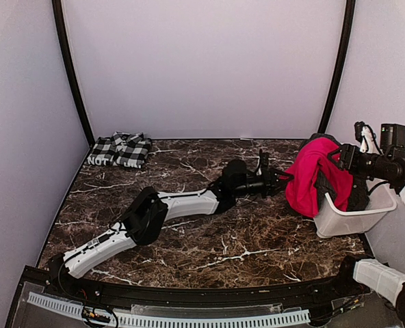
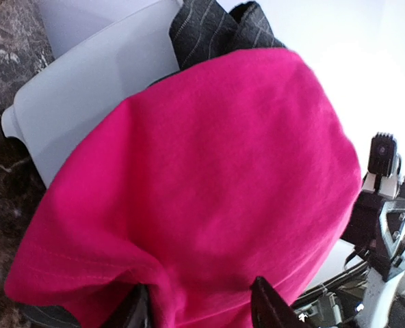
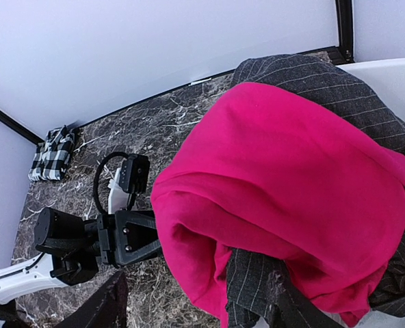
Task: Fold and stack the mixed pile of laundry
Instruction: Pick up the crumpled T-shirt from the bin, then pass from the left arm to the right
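Item 1, the black-and-white checked garment (image 1: 120,150), lies folded at the far left corner of the marble table (image 1: 209,239). Item 2, the red garment (image 1: 310,174), hangs over the left rim of the white bin (image 1: 353,220) at the right, on top of a grey pinstriped cloth (image 3: 305,75). The left gripper (image 1: 286,178) has red fabric between its fingers; a firm pinch cannot be confirmed. The right gripper (image 3: 199,287) is spread wide, released, beside the 2 cloths.
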